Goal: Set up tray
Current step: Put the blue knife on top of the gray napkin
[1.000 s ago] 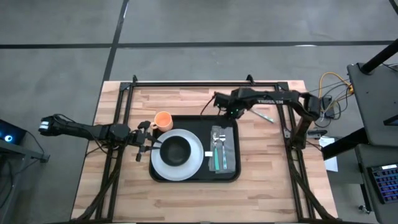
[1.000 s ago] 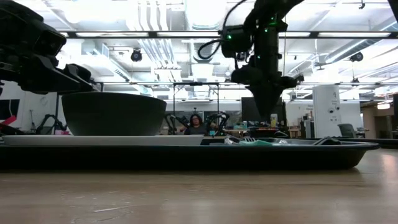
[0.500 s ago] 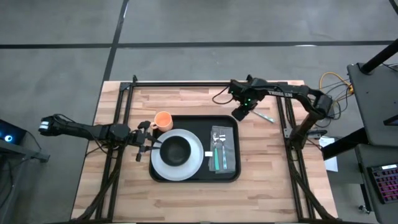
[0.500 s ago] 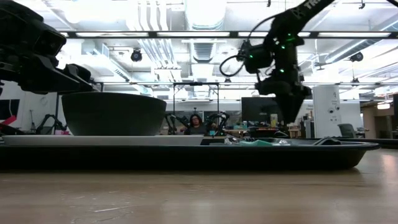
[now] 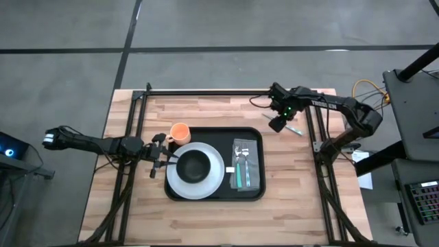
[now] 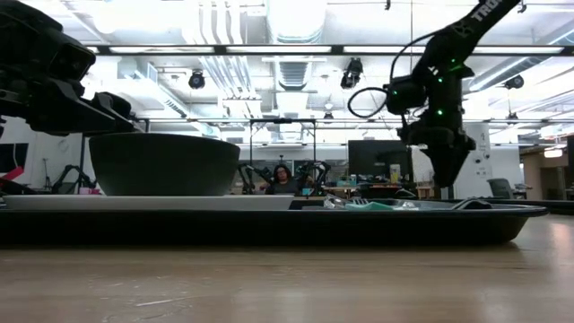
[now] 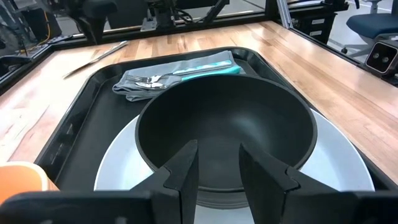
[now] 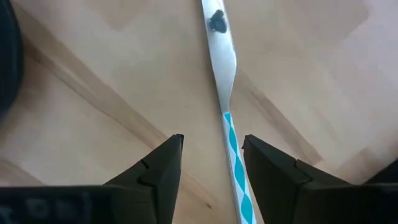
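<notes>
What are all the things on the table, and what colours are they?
tray: one, black, middle of the wooden table
plate: one, white, on the tray's left half
bowl: one, black, on the plate
napkin: one, grey, on the tray's right half
cutlery: silver with teal handles, on the napkin; count unclear
cup: one, orange, on the tray's upper left corner
knife: one, silver blade, teal-and-white handle, on the table right of the tray
person: one, far off in the room behind
left gripper: dark, jaws open at the bowl's left rim
right gripper: dark, jaws open above the knife
</notes>
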